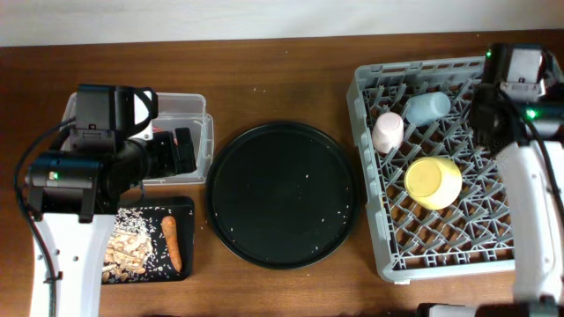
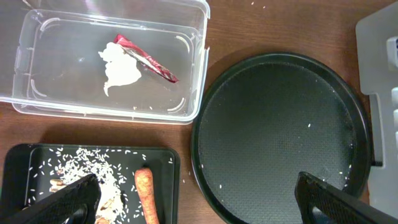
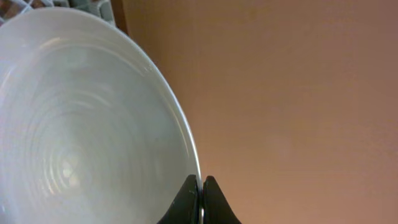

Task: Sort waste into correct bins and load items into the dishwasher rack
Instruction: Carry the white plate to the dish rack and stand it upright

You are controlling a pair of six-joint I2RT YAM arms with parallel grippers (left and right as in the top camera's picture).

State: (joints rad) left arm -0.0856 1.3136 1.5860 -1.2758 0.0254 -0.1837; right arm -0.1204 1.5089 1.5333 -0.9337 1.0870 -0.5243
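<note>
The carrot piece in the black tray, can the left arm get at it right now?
Probably yes. The carrot piece lies uncovered in the shallow black tray. The left tool hangs open near that area, and nothing appears to stand between them.

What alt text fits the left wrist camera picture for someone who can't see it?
A clear tub holds a white tissue and a red wrapper. Below it, a small black tray holds rice and a carrot piece; a large round black tray sits right of both. The open left gripper shows at the bottom.
</note>
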